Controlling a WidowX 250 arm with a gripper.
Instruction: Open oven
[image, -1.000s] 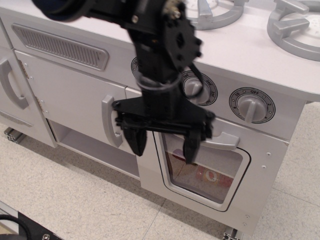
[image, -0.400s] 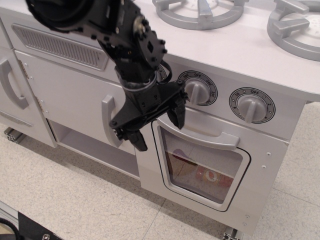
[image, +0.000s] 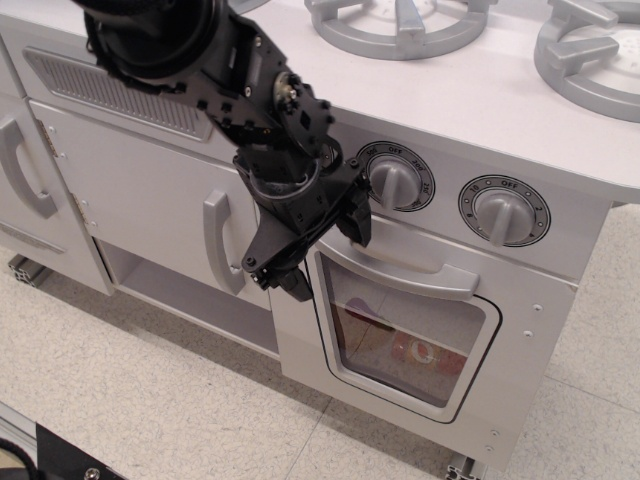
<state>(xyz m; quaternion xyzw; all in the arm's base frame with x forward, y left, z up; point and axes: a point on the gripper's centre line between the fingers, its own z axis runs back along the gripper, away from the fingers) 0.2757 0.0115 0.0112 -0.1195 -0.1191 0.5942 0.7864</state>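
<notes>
Hovering claw (image: 326, 250) spread apart beside closed oven (image: 420, 340), speckled tile floor (image: 150, 400)

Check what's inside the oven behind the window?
Through the oven window, red toys lie on the floor inside; their exact type is unclear. The door is shut, so the interior beyond the window frame is hidden.

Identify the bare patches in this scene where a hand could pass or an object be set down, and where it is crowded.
Free: the countertop strip between the burners and the knobs; the floor before the cabinet door; the open shelf beneath it. Crowded: the left end of the oven handle, where the pincer sits.
</notes>
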